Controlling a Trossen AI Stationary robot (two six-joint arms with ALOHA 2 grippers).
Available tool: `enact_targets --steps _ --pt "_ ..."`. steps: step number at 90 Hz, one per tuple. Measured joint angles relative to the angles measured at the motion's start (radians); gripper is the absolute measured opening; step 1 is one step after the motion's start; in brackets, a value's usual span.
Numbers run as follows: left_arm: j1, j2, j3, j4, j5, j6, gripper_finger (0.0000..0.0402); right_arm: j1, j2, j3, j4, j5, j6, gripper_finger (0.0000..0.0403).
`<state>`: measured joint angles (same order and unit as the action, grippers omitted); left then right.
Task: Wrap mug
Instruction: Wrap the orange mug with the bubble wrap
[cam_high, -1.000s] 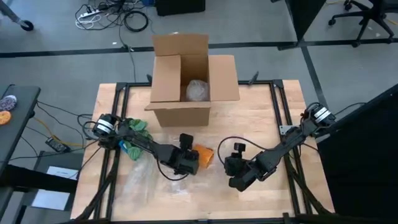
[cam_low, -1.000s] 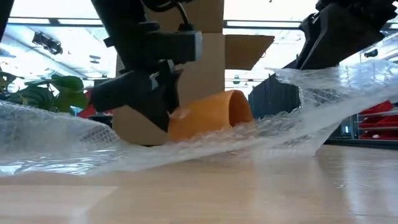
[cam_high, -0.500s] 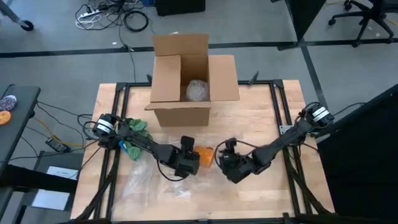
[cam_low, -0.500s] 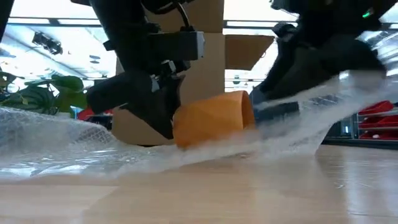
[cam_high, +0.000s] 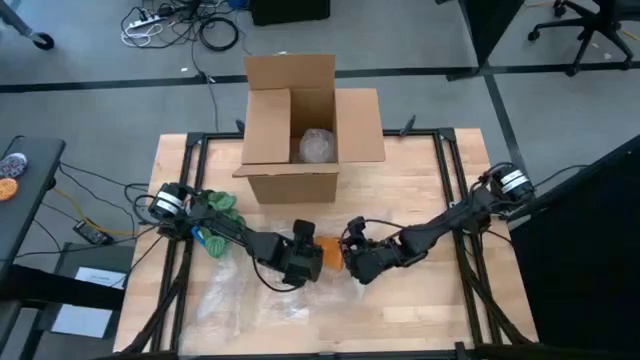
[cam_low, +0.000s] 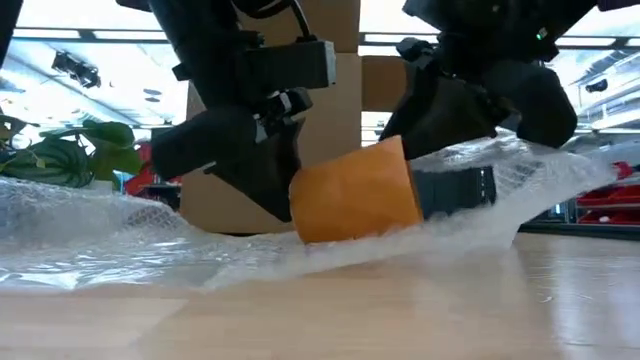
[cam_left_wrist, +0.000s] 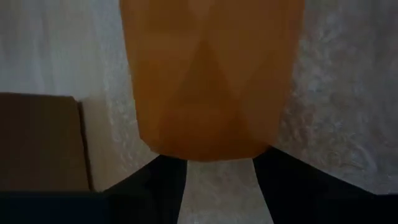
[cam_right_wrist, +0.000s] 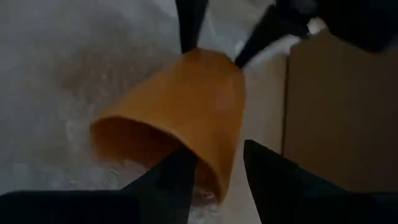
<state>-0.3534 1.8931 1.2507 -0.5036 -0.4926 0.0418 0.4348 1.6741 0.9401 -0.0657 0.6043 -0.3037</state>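
Note:
An orange mug (cam_high: 329, 250) lies on its side on a sheet of bubble wrap (cam_low: 100, 235), its mouth toward the table's right. My left gripper (cam_high: 312, 256) is shut on the mug's base end. My right gripper (cam_high: 350, 262) stands open at the mouth (cam_right_wrist: 155, 140), one finger in front of the opening and one outside the wall. The wrap's right part (cam_low: 540, 175) rises beside that gripper. My left gripper pinches the mug's base end (cam_left_wrist: 205, 146) between its two fingers (cam_left_wrist: 166, 180), which slant down steeply from the table's left. The mug is tilted with its mouth end a little higher, and its lower side (cam_low: 350, 232) rests on the wrap. My right gripper has the mug's rim (cam_right_wrist: 217, 183) between its fingers with a gap; I cannot tell whether it touches the mug or the wrap.
An open cardboard box (cam_high: 300, 130) stands at the table's far middle with a wrapped bundle (cam_high: 318, 146) inside. A green thing (cam_high: 218, 205) lies by the left arm. The rest of the wrap (cam_high: 240, 295) spreads toward the near left.
My right gripper has gone toward the table's left, up to the mug's mouth. The wrap's right part, raised high a second ago, has come down and bunched beside the mug. The mug has turned side-on with its mouth end tipped up.

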Motion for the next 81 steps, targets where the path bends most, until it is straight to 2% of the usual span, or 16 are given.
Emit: enact_targets --steps 12,18,26,43,55,81 --pt "0.001 -0.002 0.0 -0.015 -0.003 0.003 0.0168 0.002 0.075 0.0 0.067 0.022 -0.04 0.0109" --pt "0.001 -0.002 0.0 -0.03 -0.002 0.003 0.0168 0.017 0.114 0.002 0.123 0.082 -0.066 0.0099" --pt "0.001 -0.002 0.0 -0.05 -0.004 0.002 0.0168 0.039 0.153 0.002 0.173 0.181 -0.078 0.0074" --pt "0.022 -0.002 -0.017 -0.109 -0.018 -0.015 0.0168 0.081 0.154 0.001 0.21 0.262 -0.094 0.0009" --pt "0.051 -0.001 -0.068 -0.082 -0.018 -0.047 0.0168 0.118 0.145 -0.001 0.247 0.292 -0.126 0.0012" --pt "0.075 -0.006 -0.144 0.039 -0.002 -0.097 0.0168 0.169 0.14 -0.001 0.293 0.309 -0.065 0.0005"
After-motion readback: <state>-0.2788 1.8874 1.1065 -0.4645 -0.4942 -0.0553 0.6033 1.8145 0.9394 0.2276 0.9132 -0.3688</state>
